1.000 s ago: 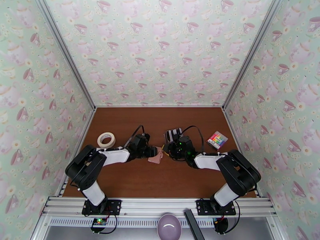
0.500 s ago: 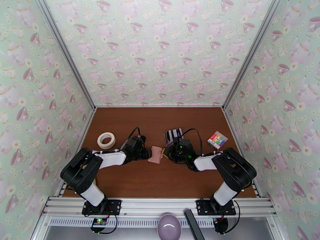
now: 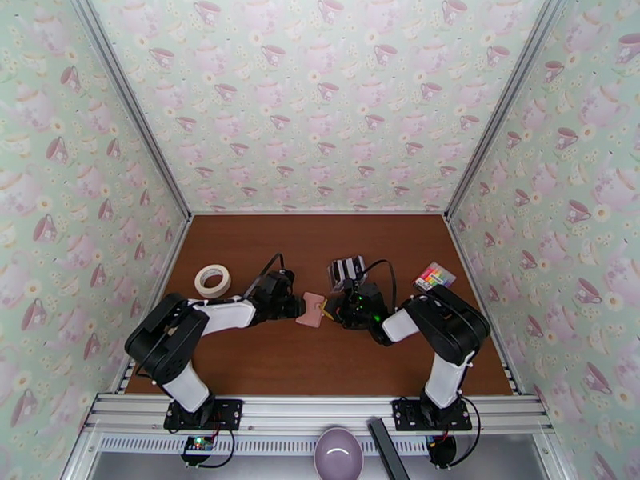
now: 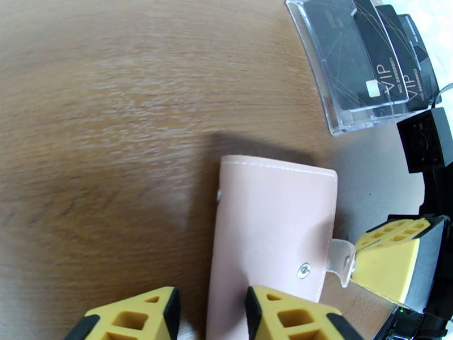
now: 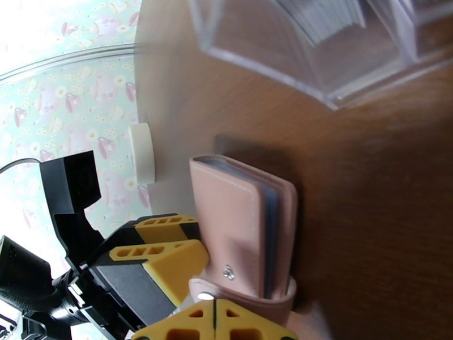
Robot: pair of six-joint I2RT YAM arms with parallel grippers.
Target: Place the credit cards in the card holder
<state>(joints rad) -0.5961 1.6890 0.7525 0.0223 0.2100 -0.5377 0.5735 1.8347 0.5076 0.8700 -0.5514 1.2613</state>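
Note:
The pink card holder (image 3: pixel 310 310) (image 4: pixel 272 233) lies closed on the brown table between my two grippers. My right gripper (image 3: pixel 326 311) (image 5: pixel 215 313) is shut on its snap tab (image 4: pixel 340 263), still wrapped around the open edge. My left gripper (image 3: pixel 294 306) (image 4: pixel 210 293) stands partly open at the spine corner. One of its fingers (image 4: pixel 294 315) is over the pink cover and the other rests beside the spine. Black credit cards (image 4: pixel 362 58) stand in a clear rack (image 3: pixel 346 270) (image 5: pixel 317 52) just behind the card holder.
A roll of white tape (image 3: pixel 212 280) lies at the left. A multicoloured striped pad (image 3: pixel 434 278) sits by the right wall. A lilac bowl (image 3: pixel 338 454) sits below the table's front rail. Patterned walls close in three sides.
The right gripper has shut on the tab and its elbow has swung inward to the left. The left gripper's fingers have drawn closer together. The card holder has shifted slightly and lies flatter.

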